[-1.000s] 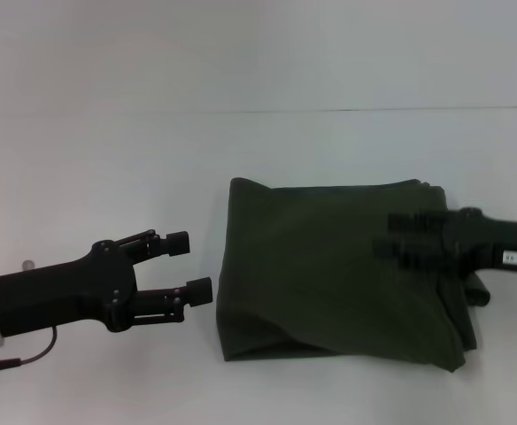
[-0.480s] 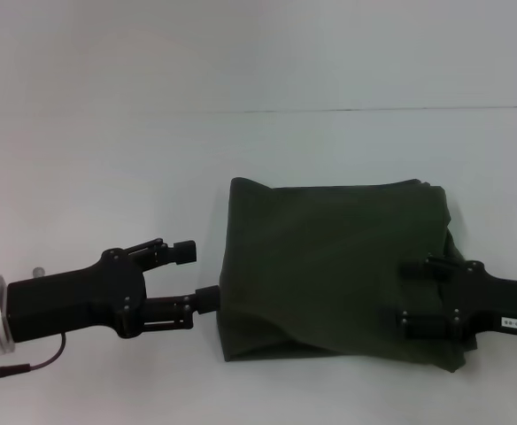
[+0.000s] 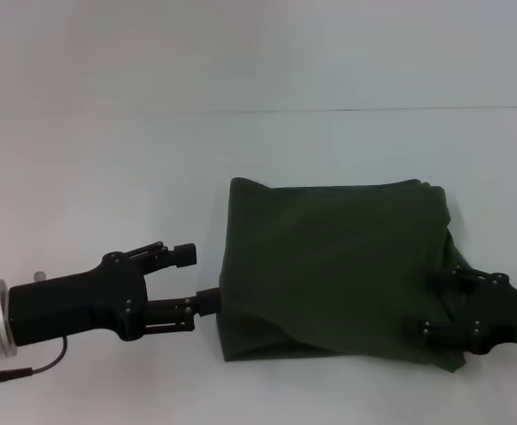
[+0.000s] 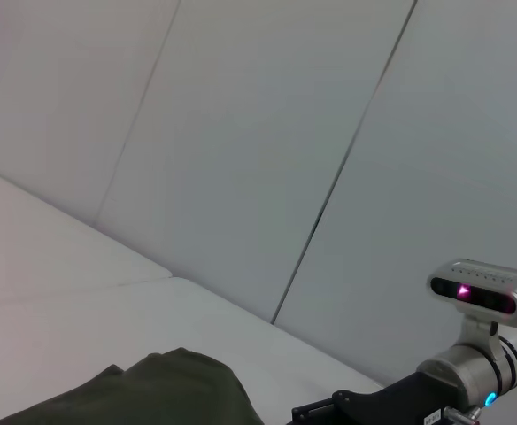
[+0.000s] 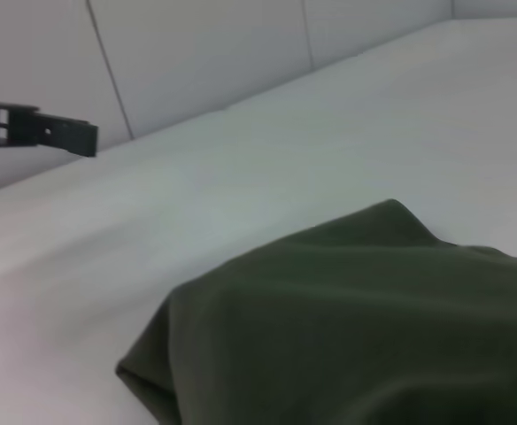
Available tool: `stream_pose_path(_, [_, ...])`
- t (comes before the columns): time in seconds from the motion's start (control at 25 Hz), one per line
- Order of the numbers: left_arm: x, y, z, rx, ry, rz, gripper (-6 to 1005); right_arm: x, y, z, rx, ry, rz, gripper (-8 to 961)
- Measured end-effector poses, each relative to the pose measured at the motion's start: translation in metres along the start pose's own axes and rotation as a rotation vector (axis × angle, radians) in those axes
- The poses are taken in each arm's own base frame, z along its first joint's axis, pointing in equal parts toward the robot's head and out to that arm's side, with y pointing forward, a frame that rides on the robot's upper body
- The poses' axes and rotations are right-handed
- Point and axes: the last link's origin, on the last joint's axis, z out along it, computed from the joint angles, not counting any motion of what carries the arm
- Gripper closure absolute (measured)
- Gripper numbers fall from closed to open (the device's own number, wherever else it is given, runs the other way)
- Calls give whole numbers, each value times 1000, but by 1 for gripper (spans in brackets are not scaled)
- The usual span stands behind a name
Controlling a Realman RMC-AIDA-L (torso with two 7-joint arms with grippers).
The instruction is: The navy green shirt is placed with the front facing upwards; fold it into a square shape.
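Left claw [image 3: 195, 279] at approx 8 o'clock in head view, fingers spread apart, lower finger hovering by the shirt's left edge, upper finger free above the surface [image 3: 108, 159]. Shirt [image 3: 329, 274], folded into a rough dark-green rectangle, lies right of centre on the white surface. Right claw [image 3: 428, 305] at 4 o'clock over the shirt's near right corner, fingers apart, moving just above the cloth; no fabric is pinched.

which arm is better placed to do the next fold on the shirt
Probably left: the left gripper is open with its lower finger hovering by the shirt's near-left edge. The right gripper lies over the opposite side.
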Motion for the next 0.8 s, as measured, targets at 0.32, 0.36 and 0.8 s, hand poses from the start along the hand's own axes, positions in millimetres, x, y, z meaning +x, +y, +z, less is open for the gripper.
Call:
stream_pose_path(0.32, [-2, 1, 2, -6, 0, -13, 65, 12, -5, -3, 59, 46, -7, 9])
stream_pose_path(0.36, [-2, 1, 2, -6, 1, -13, 65, 13, -6, -3, 66, 50, -7, 9])
stream_pose_path(0.8, [-2, 0, 4, 0, 8, -89, 65, 5, -8, -22, 78, -39, 8, 9])
